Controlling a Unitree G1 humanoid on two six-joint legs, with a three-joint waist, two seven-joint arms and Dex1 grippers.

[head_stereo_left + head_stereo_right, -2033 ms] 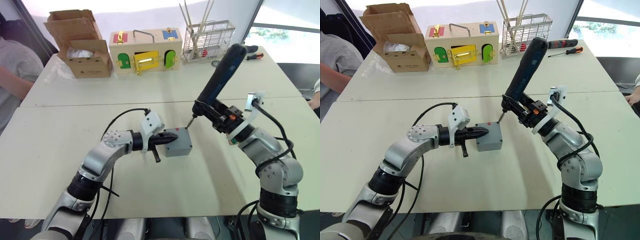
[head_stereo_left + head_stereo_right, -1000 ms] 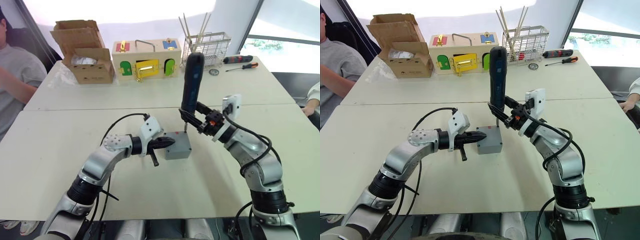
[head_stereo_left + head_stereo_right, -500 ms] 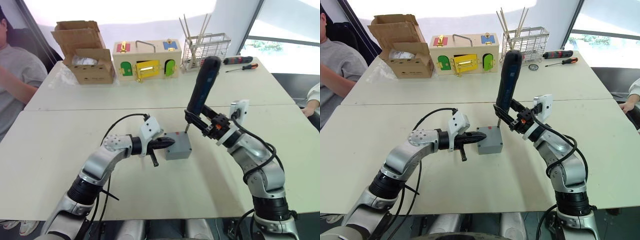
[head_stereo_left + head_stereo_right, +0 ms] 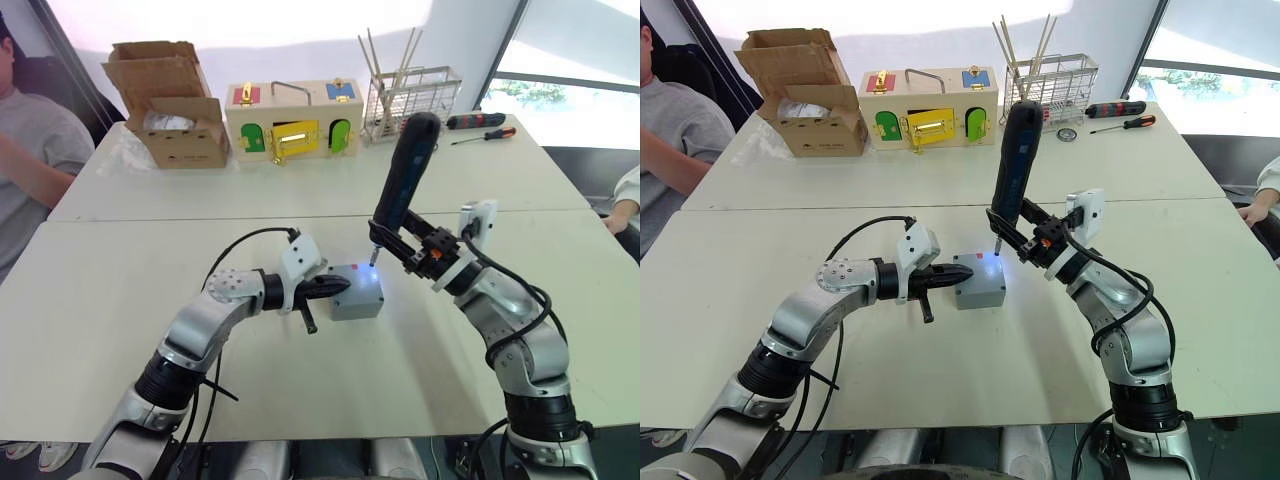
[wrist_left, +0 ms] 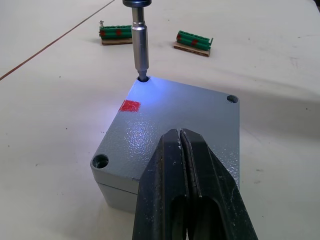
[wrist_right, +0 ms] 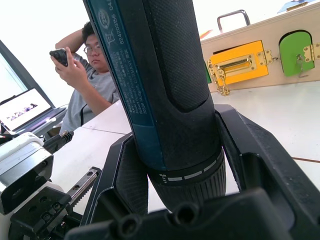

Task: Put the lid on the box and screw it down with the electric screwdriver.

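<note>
The grey box (image 4: 358,298) stands mid-table with the lid (image 5: 172,110) seated on it, a red mark near one corner. My left gripper (image 5: 181,133) is shut, its black fingers lying on the lid's top from the left. My right gripper (image 6: 185,172) is shut on the electric screwdriver (image 4: 405,178), a thick black cylinder that leans to the right. Its metal bit (image 5: 139,47) sits in the lid's far corner hole, and a blue light glows at the tip. Two more of the lid's corner holes show bare.
On the far table stand a cardboard carton (image 4: 170,100), a wooden latch box (image 4: 290,115) and a wire rack (image 4: 412,88), with two manual screwdrivers (image 4: 480,122) beside it. Two green strips (image 5: 194,40) lie beyond the box. A person (image 4: 30,150) sits at the left.
The blue light at the screwdriver's tip has come on. A second ago the screwdriver stood upright; it now leans right with its bit at the same corner. The left gripper has stayed put.
</note>
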